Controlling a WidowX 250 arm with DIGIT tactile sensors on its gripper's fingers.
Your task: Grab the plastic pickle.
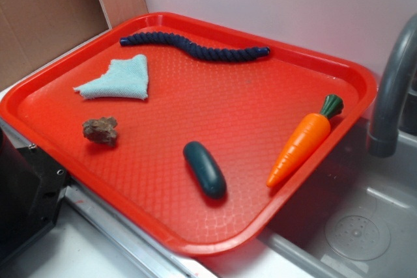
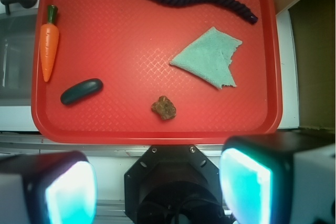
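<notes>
A red plastic tray (image 1: 78, 63) with a raised rim and a textured floor carries everything. On it lie a dark blue twisted rope (image 1: 195, 47) along the far edge, a pale teal cloth scrap (image 1: 120, 79), a small brown rock-like lump (image 1: 101, 130), the dark green plastic pickle (image 1: 204, 169) and an orange toy carrot (image 1: 303, 141) beside the right rim, all apart from one another.

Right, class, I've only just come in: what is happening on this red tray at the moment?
A robot arm is set up to pick up the plastic pickle, but nothing is held yet. Its gripper is open and hangs back from the red tray, above its near edge. The pickle lies loose on the tray near the toy carrot. A blue rope, a pale green cloth and a small brown lump also lie there, all apart from each other.
</notes>
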